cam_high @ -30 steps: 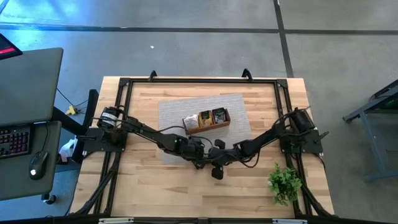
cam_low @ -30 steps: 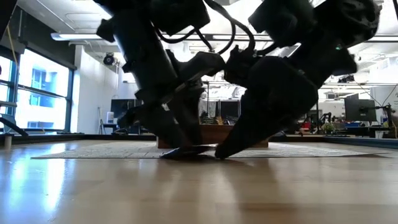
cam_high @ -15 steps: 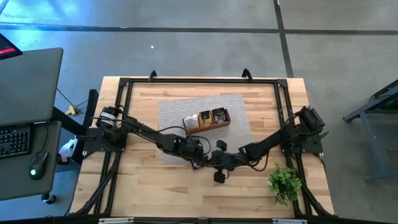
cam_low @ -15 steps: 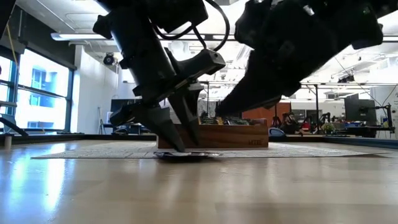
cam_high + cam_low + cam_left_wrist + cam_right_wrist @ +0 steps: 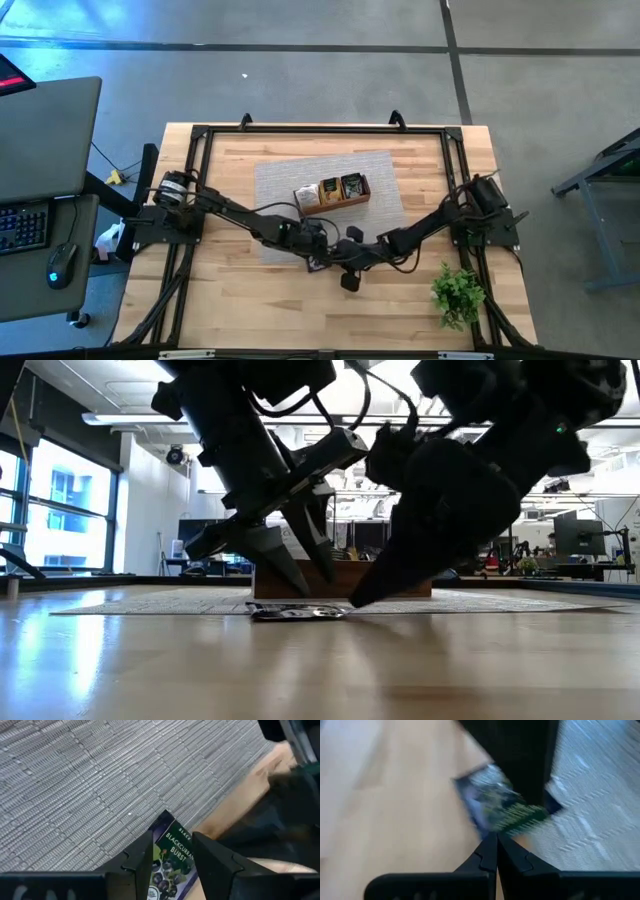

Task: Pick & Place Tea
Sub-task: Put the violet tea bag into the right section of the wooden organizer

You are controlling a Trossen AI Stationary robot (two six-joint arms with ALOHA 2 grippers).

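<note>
A dark purple tea sachet (image 5: 172,856) lies flat across the near edge of the grey mat (image 5: 380,215), partly on the wood; it also shows in the low view (image 5: 297,612) and the right wrist view (image 5: 492,802). My left gripper (image 5: 172,834) is open. It hovers just above the sachet with one finger on either side and touches nothing (image 5: 313,588). My right gripper (image 5: 353,600) is shut and slants down, its tip at the sachet's right end. The wooden tray (image 5: 332,192) with more sachets stands behind on the mat. My right gripper has its shut fingertips (image 5: 496,837) at the edge of the sachet (image 5: 487,827) nearest them, slanting down from the table's right. I cannot tell whether they touch it. The sachet lies flat on the mat and wood.
A small green plant (image 5: 458,293) stands at the table's near right corner. The black frame rails (image 5: 320,130) run around the tabletop. Bare wood (image 5: 250,300) lies toward the near edge. The two grippers are close together over the mat's near edge.
My right gripper rose and swung toward the near edge, then came back down to the sachet's right end. My left gripper's fingertips, which were down at the sachet, have lifted a little off it. The sachet stays flat on the mat's edge.
</note>
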